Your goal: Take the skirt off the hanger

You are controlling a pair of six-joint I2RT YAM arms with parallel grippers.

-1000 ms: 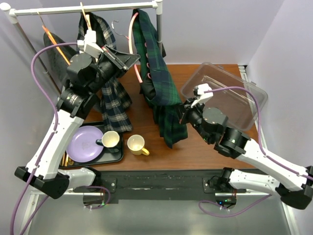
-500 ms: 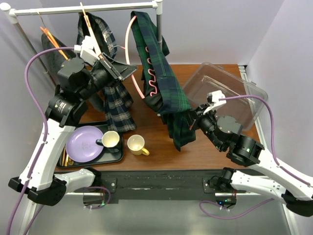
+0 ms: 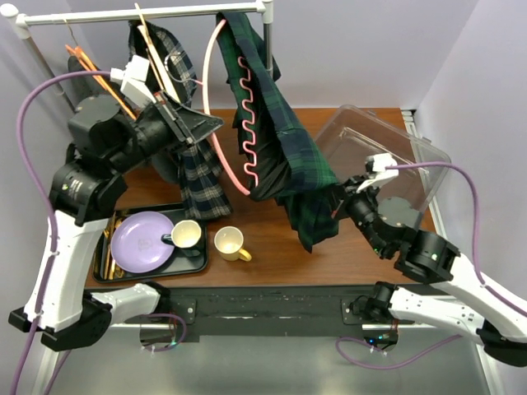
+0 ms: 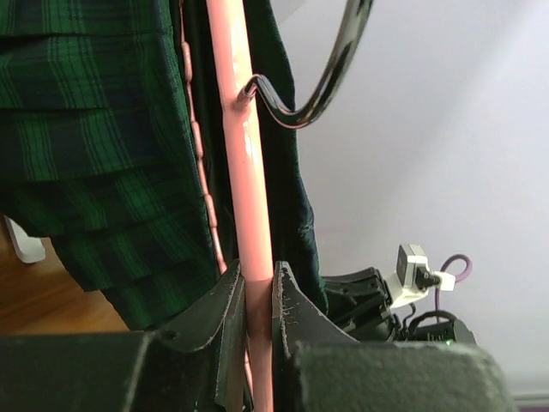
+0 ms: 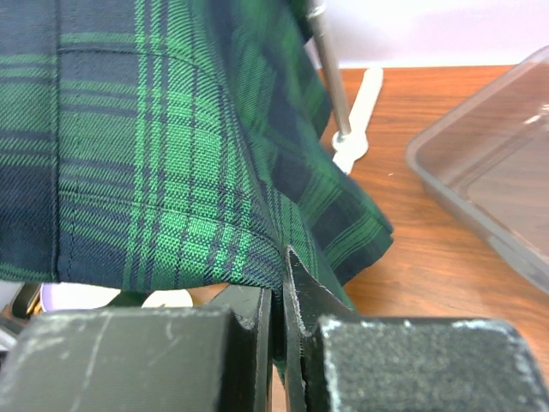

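A dark green plaid skirt [image 3: 284, 140] hangs on a pink hanger [image 3: 216, 148] under the rail, stretched down to the right. My left gripper [image 3: 207, 125] is shut on the pink hanger's bar, seen in the left wrist view [image 4: 249, 215] between the fingers. My right gripper [image 3: 339, 202] is shut on the skirt's lower hem, seen in the right wrist view [image 5: 171, 154], and holds it above the table. The hanger's wavy pink edge shows along the skirt's waist.
A second plaid garment [image 3: 198, 177] hangs on the rail [image 3: 148, 14] beside orange hangers [image 3: 99, 78]. A clear plastic bin [image 3: 387, 148] stands at the right. A black tray [image 3: 198, 263] holds a purple plate [image 3: 140, 243] and a mug [image 3: 185, 235]. A yellow mug [image 3: 230, 243] stands beside it.
My left gripper has swung the pink hanger to the front and left. My right gripper has pulled the skirt's hem to the right, stretching the skirt out.
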